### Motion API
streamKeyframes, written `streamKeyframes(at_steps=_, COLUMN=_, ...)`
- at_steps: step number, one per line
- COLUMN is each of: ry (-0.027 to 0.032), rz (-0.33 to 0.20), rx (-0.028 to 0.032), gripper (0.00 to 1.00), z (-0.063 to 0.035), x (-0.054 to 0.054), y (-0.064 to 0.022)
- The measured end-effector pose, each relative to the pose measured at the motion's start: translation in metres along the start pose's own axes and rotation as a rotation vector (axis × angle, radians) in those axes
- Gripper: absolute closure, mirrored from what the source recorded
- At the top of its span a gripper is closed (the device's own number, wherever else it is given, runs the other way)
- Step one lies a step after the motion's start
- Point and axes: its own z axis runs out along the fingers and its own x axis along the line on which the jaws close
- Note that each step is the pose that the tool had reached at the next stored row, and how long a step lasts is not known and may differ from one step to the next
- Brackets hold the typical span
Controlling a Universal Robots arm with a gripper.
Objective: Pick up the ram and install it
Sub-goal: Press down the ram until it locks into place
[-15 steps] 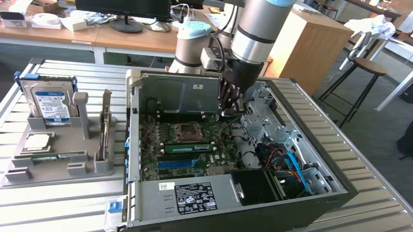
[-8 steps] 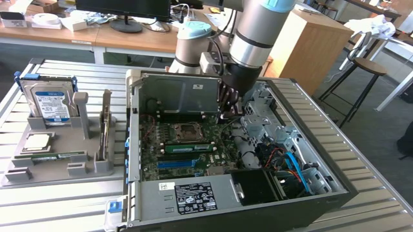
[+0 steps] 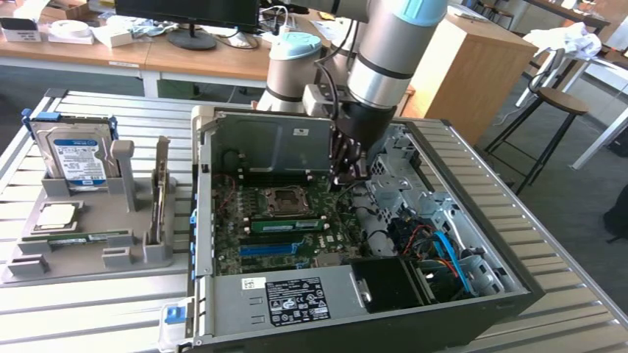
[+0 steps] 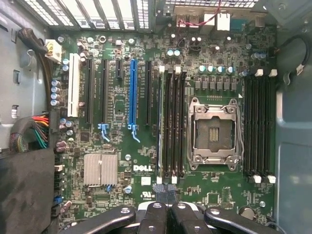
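Observation:
A green ram stick (image 3: 287,224) stands seated in a motherboard slot beside the CPU socket (image 3: 284,197), inside the open computer case (image 3: 446,220). In the wrist view that ram (image 4: 161,122) appears edge-on as a thin pale sliver in the slot nearest the long blue slot (image 4: 132,92). My gripper (image 3: 349,173) hangs above the motherboard, a little behind the seated stick toward the exterior view's right. Its dark fingers (image 4: 154,210) are pressed together with nothing between them, so the gripper (image 4: 165,200) is shut. A second green stick (image 3: 79,237) lies in the grey holder.
The grey holder (image 3: 98,257) on the exterior view's left also carries a hard drive (image 3: 69,151), an upright expansion card (image 3: 159,195) and a CPU (image 3: 54,215). Inside the case are a power supply (image 3: 284,298), blue cables (image 3: 446,250) and a drive cage (image 3: 407,173).

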Motion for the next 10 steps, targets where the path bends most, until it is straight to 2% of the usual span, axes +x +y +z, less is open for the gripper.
streamKeyframes(at_steps=10, ry=-0.0001, rz=0.0, rx=0.0001, gripper=0.9, z=0.009, x=0.0002, y=-0.0003)
